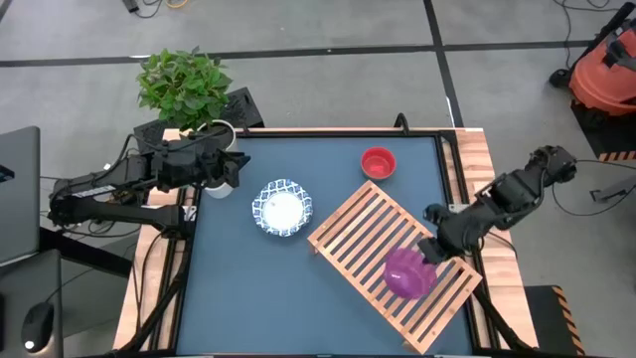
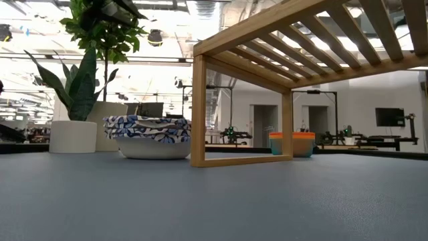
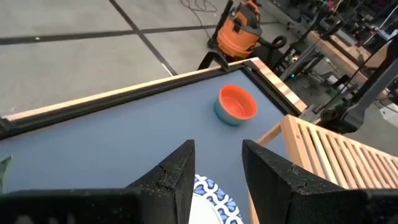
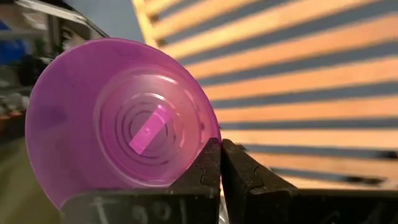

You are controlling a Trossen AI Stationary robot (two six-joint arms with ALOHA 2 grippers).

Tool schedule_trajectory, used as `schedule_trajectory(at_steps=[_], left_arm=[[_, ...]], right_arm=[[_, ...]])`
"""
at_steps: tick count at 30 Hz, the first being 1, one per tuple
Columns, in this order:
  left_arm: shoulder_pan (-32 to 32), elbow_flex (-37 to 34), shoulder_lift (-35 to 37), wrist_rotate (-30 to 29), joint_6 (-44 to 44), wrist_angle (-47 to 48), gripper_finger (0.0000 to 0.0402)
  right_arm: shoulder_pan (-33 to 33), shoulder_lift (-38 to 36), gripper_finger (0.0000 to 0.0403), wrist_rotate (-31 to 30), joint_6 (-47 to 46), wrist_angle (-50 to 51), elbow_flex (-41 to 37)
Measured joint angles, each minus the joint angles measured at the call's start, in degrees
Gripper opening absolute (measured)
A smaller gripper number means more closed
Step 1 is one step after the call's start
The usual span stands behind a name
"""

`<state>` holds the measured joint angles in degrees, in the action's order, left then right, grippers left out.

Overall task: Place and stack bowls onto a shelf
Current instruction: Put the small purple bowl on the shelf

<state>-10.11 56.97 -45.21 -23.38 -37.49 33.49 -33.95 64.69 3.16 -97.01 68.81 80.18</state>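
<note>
Now, from above, your right pincer (image 1: pixel 429 261) is pinched on the rim of the magenta bowl (image 1: pixel 407 271), which sits over the shelf (image 1: pixel 393 264), slats running corner to corner. One patterned bowl (image 1: pixel 281 208) and one orange-red bowl (image 1: pixel 378 162) wait on the desk (image 1: pixel 258 288); your left pincer (image 1: pixel 241 164), nearer the patterned one, stands part open, holding nothing. At desk level, the patterned bowl lies beside the shelf leg. Your right wrist shows the fingers clamping the magenta rim, slats just beyond
</note>
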Motion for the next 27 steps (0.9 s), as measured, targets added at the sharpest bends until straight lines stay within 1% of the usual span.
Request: schedule_trajectory(at_steps=[8,15,20,25,27], left_arm=[[0.0,0.0,-2.11,0.46,1.03,-1.39,0.0118],[-0.01,0.0,-3.56,1.25,0.79,-3.27,0.0118],[0.0,0.0,-3.97,2.16,0.74,-4.02,0.0118],[-0.01,0.0,-3.95,2.19,-0.26,-4.07,0.0118],[0.0,0.0,-4.0,2.2,-0.27,-4.06,0.0118]], right_arm=[[-5.2,1.31,0.0019,-0.3,-4.42,3.39,0.0],[-5.81,0.68,0.0019,-1.06,-4.51,8.89,0.19],[-6.21,0.85,0.0019,-3.75,-1.99,13.49,3.47],[-6.19,2.1,0.0019,-4.11,-1.01,20.54,7.28],[-6.19,2.48,0.0019,-4.19,0.2,21.2,7.91]])
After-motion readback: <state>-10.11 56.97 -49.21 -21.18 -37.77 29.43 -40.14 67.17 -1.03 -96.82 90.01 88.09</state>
